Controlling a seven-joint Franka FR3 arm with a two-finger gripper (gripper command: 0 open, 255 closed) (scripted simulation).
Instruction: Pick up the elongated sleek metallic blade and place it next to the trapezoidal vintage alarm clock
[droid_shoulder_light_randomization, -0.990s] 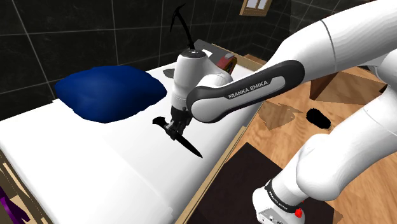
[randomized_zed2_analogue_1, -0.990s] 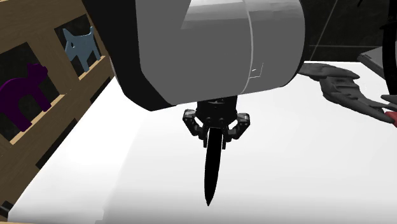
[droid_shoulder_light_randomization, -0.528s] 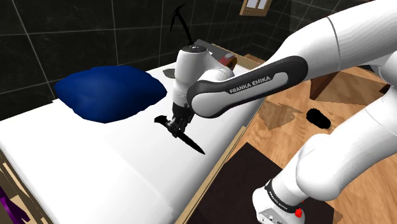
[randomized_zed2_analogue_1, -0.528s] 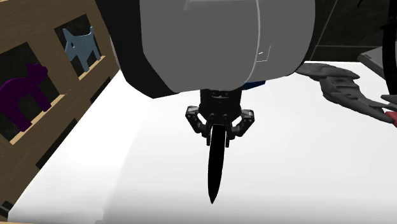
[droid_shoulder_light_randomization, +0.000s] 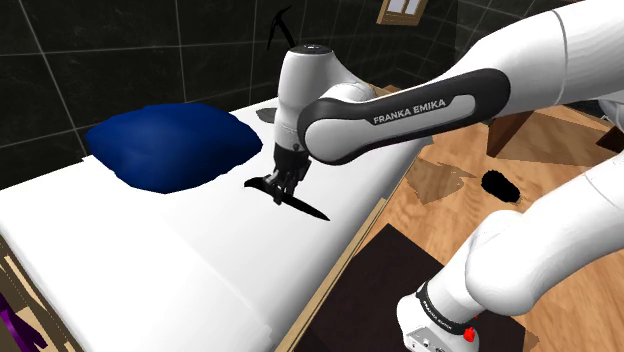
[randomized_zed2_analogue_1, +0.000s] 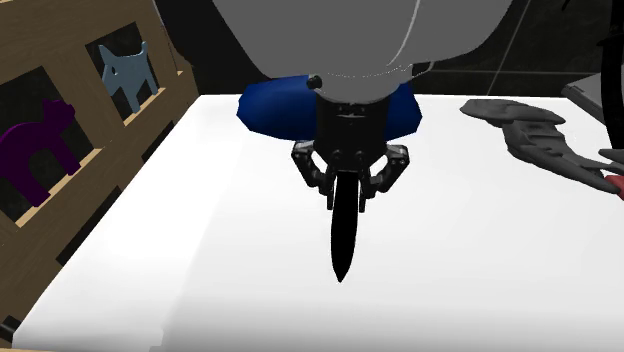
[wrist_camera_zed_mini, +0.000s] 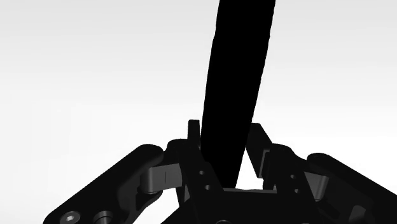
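My black gripper (droid_shoulder_light_randomization: 278, 188) is shut on a long, slim black blade (droid_shoulder_light_randomization: 303, 208) and holds it in the air above the white tabletop (droid_shoulder_light_randomization: 120, 260). In the shoulder view the blade slants down toward that view's right. From the second exterior view the gripper (randomized_zed2_analogue_1: 347, 190) points toward the camera and the blade (randomized_zed2_analogue_1: 343, 238) hangs below it, tip free above the surface. In the wrist view the blade (wrist_camera_zed_mini: 236, 83) runs straight out from between the fingers (wrist_camera_zed_mini: 192, 136), which clasp its base. The alarm clock is hidden behind the arm.
A dark blue cushion (droid_shoulder_light_randomization: 170, 145) lies on the table beyond the gripper. A grey flat object (randomized_zed2_analogue_1: 530, 135) rests at the second exterior view's right. A wooden shelf (randomized_zed2_analogue_1: 90, 110) with a purple (randomized_zed2_analogue_1: 40, 145) and a blue-grey animal figure (randomized_zed2_analogue_1: 128, 70) borders the table.
The gripper has risen and moved slightly toward the table's near edge, carrying the blade. The blade now lies flatter in the shoulder view. The blue cushion has come into the second exterior view.
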